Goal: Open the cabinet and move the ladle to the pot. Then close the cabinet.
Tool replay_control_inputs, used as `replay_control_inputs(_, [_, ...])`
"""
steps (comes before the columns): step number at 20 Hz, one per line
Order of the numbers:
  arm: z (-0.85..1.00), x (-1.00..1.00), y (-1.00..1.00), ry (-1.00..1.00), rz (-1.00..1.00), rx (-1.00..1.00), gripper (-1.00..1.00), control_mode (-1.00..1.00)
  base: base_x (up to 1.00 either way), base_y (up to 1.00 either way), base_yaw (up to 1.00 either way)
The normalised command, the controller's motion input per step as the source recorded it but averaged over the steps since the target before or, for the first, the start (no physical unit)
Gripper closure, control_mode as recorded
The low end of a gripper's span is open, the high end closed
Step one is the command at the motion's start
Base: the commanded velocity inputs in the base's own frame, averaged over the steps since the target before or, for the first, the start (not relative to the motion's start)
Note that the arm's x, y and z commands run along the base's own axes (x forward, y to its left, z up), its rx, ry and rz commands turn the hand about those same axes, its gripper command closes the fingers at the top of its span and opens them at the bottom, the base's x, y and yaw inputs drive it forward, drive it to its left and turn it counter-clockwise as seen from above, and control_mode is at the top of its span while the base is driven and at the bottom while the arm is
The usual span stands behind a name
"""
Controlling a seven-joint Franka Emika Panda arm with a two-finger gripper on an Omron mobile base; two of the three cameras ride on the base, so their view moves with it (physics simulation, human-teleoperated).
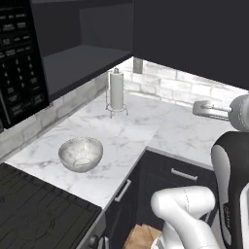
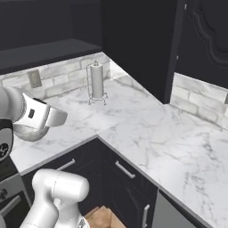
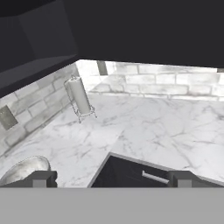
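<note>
One open cabinet [image 1: 73, 63] — bare shelf

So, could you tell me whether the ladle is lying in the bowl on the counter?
No, the bowl on the counter holds nothing.

charcoal cabinet [image 1: 73, 63], white-veined marble counter [image 1: 146, 126]

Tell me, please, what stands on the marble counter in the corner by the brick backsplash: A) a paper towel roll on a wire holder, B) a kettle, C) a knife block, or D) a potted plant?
A: a paper towel roll stands upright in a wire holder on the counter near the backsplash corner.
</note>
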Motion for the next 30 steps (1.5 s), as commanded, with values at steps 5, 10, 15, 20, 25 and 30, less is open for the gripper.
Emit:
replay_control_inputs(5, [0.0,0.0,0.0,0.0,0.0,0.0,-1.0,1.0,-0.1,0.02,-0.16])
replay_control_inputs(10, [0.0,0.0,0.0,0.0,0.0,0.0,-1.0,1.0,0.02,0.0,-0.29])
replay_control_inputs(15, [0.0,0.0,0.0,0.0,0.0,0.0,-1.0,1.0,0.19,0.18,-0.15])
replay_control_inputs(20, [0.0,0.0,0.0,0.0,0.0,0.0,-1.0,1.0,0.23,0.57,-0.14])
replay_control_inputs(25, [0.0,0.0,0.0,0.0,0.0,0.0,-1.0,1.0,0.14,0.88,-0.14])
replay_control_inputs(30, [0.0,0.0,0.0,0.0,0.0,0.0,-1.0,1.0,0.0,0.33,-0.08])
